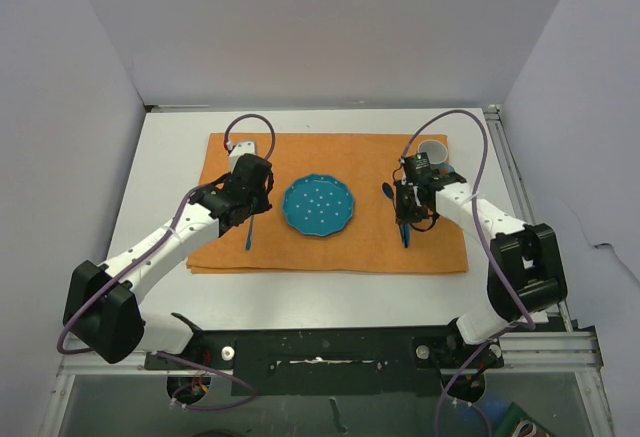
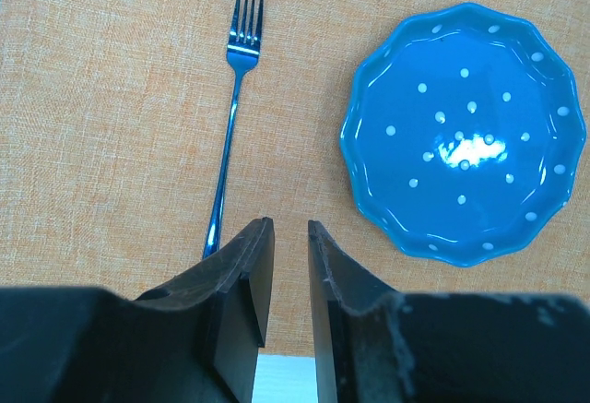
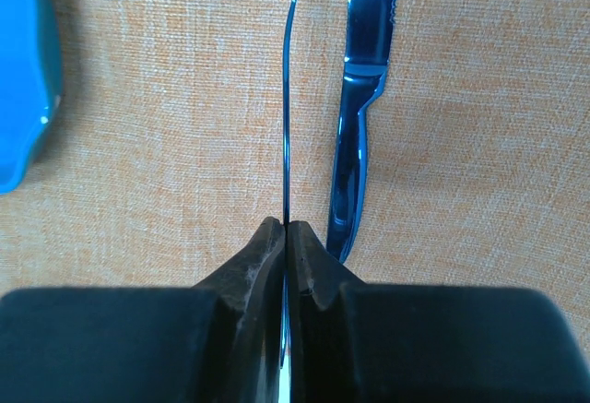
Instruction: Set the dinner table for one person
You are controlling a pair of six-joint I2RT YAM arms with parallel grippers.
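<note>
- The dinner table [image 1: 300, 292] is seen beneath both arms, its white top reaching from the left edge to the right edge. The orange cloth [image 1: 330, 257] is laid across its middle, and the plate [image 1: 318, 205] is centred on the cloth.
- The right gripper [image 3: 288, 230] is pressed together on the thin handle of what is judged to be a spoon [image 3: 287, 99]. The spoon is held on edge between the plate and the knife [image 3: 364, 80], toward the right edge.
- The step in hand is judged to be laying the spoon down. It is best turned flat, lined up parallel to the knife, lowered until the cloth is met, and only then released, so that the 2 pieces are not knocked together.
- The left gripper [image 2: 288, 237] is spread with nothing between its fingers, by the fork [image 2: 231, 117] toward the left edge.
- A cup [image 1: 432, 149] stands toward the far right corner.
</note>
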